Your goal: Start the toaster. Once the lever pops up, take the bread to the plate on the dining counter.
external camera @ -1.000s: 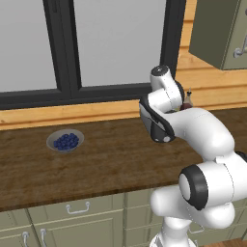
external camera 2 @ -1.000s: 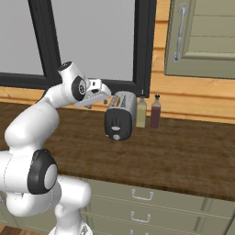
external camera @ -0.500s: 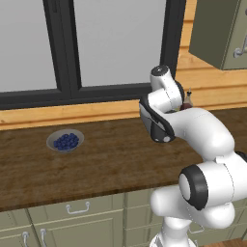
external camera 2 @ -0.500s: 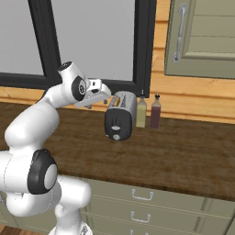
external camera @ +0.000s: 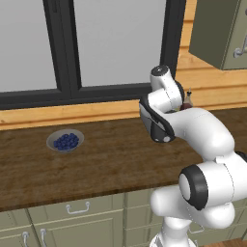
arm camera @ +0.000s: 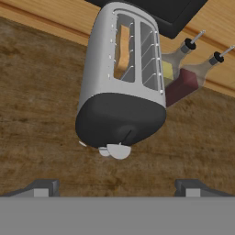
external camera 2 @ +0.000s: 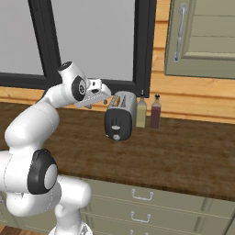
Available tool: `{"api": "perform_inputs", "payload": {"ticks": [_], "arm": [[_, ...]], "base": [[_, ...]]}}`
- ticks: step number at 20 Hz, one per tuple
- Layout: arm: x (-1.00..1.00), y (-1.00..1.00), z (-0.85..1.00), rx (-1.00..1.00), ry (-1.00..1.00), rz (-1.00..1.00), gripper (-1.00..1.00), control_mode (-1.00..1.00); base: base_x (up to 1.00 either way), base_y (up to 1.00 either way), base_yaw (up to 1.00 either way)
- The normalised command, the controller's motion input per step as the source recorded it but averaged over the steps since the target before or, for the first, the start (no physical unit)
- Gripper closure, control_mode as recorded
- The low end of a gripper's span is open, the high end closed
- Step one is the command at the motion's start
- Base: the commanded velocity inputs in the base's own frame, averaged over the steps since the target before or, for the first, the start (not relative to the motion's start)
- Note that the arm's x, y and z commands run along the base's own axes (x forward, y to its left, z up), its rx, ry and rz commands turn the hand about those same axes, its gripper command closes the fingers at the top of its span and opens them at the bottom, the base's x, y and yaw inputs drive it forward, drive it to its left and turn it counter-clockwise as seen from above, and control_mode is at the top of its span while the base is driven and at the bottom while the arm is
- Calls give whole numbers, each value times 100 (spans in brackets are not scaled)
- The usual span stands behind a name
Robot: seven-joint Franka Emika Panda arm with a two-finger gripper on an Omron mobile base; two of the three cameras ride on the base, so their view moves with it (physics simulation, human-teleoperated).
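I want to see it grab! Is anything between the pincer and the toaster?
No. In the hand view, bare wood counter lies between the pincer and the toaster.

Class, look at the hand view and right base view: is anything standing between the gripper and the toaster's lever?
Nothing visible does. The gripper hangs open just short of the toaster, whose lever faces it; the two bottles stand on the far side.

Brushed-metal toaster (arm camera: 120, 82), wood-grain counter (arm camera: 41, 114)
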Motion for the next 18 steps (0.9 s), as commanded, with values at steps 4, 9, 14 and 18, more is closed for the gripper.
{"api": "perform_inputs", "payload": {"ticks": [4, 9, 14, 18], "arm": [[0, 0, 0, 0, 0, 0, -100, -100], [0, 0, 0, 0, 0, 0, -100, -100], [0, 0, 0, 0, 0, 0, -100, -100], [0, 0, 0, 0, 0, 0, -100, -100]], "base": [[0, 0, 0], [0, 0, 0], [0, 0, 0], [0, 0, 0]]}}
